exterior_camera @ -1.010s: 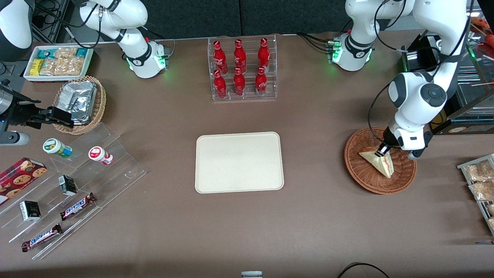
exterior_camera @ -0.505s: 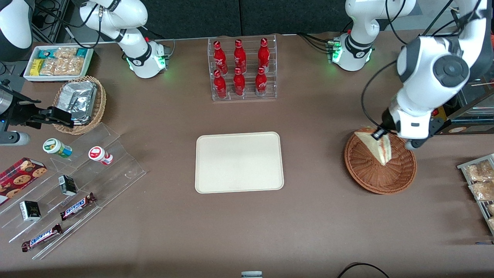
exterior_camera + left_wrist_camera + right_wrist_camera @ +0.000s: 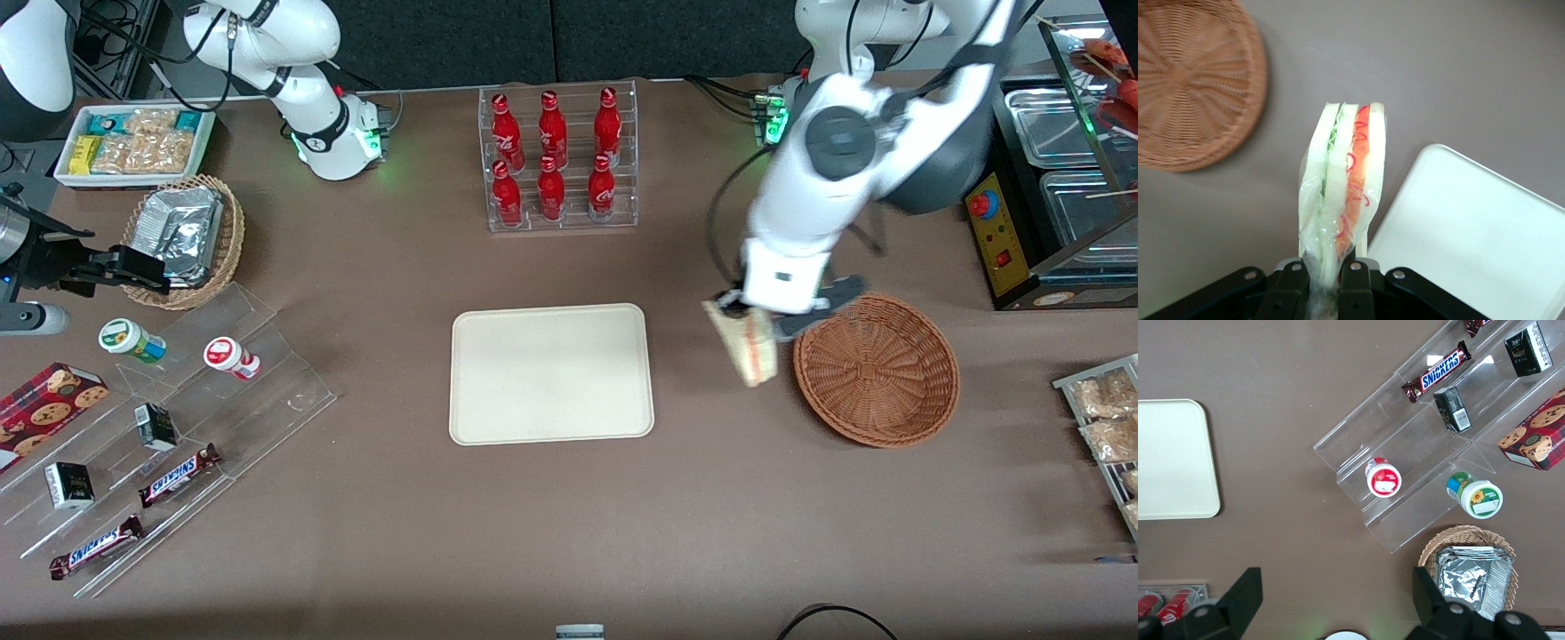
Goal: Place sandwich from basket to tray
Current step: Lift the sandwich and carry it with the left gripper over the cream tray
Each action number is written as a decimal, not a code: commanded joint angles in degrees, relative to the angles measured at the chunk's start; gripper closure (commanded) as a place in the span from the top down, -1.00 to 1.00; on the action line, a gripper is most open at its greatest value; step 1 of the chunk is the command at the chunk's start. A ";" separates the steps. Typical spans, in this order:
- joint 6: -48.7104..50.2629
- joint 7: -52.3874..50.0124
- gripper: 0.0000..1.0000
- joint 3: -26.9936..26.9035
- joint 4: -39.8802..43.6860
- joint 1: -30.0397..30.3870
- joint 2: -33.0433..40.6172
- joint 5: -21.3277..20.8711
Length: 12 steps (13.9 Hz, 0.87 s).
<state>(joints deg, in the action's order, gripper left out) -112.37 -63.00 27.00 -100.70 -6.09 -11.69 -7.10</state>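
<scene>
My left gripper (image 3: pixel 745 311) is shut on the sandwich (image 3: pixel 749 348), a plastic-wrapped wedge of pale bread with red-orange and white layers. It hangs in the air above the table, between the reddish-brown wicker basket (image 3: pixel 876 369) and the cream tray (image 3: pixel 551 373). In the left wrist view the gripper (image 3: pixel 1327 277) pinches the wedge's narrow end and the sandwich (image 3: pixel 1343 180) points away from it. The basket (image 3: pixel 1195 80) holds nothing and the tray (image 3: pixel 1485 240) lies beside the sandwich. The tray (image 3: pixel 1171 460) also shows in the right wrist view.
A clear rack of red bottles (image 3: pixel 557 160) stands farther from the front camera than the tray. A black oven and packets on a rack (image 3: pixel 1107 418) lie at the working arm's end. A clear stepped snack stand (image 3: pixel 160 427) and a tan foil basket (image 3: pixel 182 240) lie toward the parked arm's end.
My gripper lifted the sandwich out of the basket and carried it sideways toward the tray. The basket is left with nothing in it.
</scene>
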 commanded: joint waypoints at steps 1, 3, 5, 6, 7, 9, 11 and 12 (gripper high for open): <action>0.75 -3.89 -0.95 0.42 8.74 -7.59 -10.86 -5.19; 0.31 -3.89 -0.95 0.34 14.09 -11.73 -17.19 -5.72; 0.31 -4.76 -0.95 0.25 18.94 -15.77 -22.91 -9.92; -0.04 -5.73 -0.95 0.25 19.39 -16.75 -24.85 -11.77; -2.74 -5.91 -0.95 0.25 19.31 -17.46 -26.26 -13.27; -7.59 -5.82 -0.95 0.07 19.31 -18.69 -29.42 -14.25; -9.26 -6.26 -0.96 -0.02 19.66 -18.95 -32.41 -16.44; -9.97 -7.13 -0.96 -0.10 19.92 -19.83 -33.30 -16.71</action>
<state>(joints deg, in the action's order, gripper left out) -121.80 -68.31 27.43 -83.67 -24.16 -42.27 -21.98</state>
